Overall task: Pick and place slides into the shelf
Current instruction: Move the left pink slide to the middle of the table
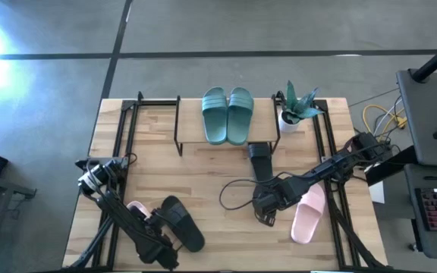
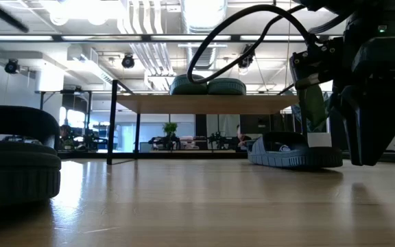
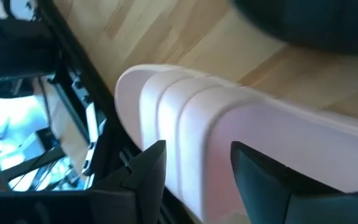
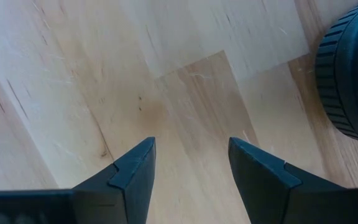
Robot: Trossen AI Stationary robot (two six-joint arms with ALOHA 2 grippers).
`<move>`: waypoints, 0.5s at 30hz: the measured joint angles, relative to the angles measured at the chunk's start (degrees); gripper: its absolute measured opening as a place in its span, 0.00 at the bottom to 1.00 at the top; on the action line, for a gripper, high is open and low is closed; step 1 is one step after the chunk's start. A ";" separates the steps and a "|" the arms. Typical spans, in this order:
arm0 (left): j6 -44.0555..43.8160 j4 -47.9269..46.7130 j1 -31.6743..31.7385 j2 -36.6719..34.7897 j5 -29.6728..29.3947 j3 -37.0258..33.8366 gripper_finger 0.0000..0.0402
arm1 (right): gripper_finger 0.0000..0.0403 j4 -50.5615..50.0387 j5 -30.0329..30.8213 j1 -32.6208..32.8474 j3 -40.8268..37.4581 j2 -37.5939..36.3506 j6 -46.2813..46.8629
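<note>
The shelf stands at the table's far middle, with the teal pair resting soles down on its top board. One black slide lies in front of the shelf, toe toward it. My right gripper hovers open over bare wood just near of that slide; a pink slide lies to its right. My left gripper is open at the near left, beside the other black slide. Its fingers straddle the second pink slide. My left gripper stands with one finger on each side of the pink slide's ridged strap. The slide lies on the table. I cannot tell whether the fingers touch it.
A potted plant stands right of the shelf. A black cable loops above the wood beside my right gripper. Black metal frame rails run along the table's left and right sides. Bare wood lies between the two arms.
</note>
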 joint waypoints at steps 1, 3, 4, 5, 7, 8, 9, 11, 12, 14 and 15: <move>-0.01 -0.02 -0.05 0.00 0.75 -0.85 0.41 | 0.48 0.03 0.00 0.00 0.00 0.00 0.02; -0.03 -0.01 -0.27 0.00 1.80 -2.62 0.41 | 0.48 0.05 0.00 0.00 0.00 0.00 0.59; -0.03 -0.02 -0.38 0.00 1.90 -3.50 0.41 | 0.48 0.08 0.00 0.00 0.00 0.00 0.98; -0.03 0.04 -0.41 0.00 2.03 -4.40 0.41 | 0.48 0.14 0.00 0.00 0.00 0.00 1.34; 0.07 0.60 -0.44 0.00 2.22 -6.33 0.41 | 0.48 0.19 0.00 0.00 0.00 0.00 1.93; 0.32 1.08 -0.41 0.00 2.22 -7.14 0.41 | 0.48 0.21 0.00 0.00 0.00 0.00 1.97; 0.61 1.38 -0.38 0.00 2.21 -7.66 0.41 | 0.48 0.25 0.00 0.00 0.00 0.00 1.99; 1.67 1.74 -0.38 0.00 2.20 -8.75 0.41 | 0.48 0.23 0.00 0.00 0.00 0.00 2.45; 1.83 2.03 -0.38 0.00 2.22 -9.22 0.40 | 0.48 0.27 0.00 0.00 0.00 0.00 2.79; 2.04 2.10 -0.40 0.00 2.22 -10.00 0.37 | 0.48 0.29 -0.01 0.00 0.00 0.00 3.28; 2.05 2.02 -0.40 0.00 2.19 -10.33 0.34 | 0.48 0.32 -0.01 0.00 0.00 0.00 3.49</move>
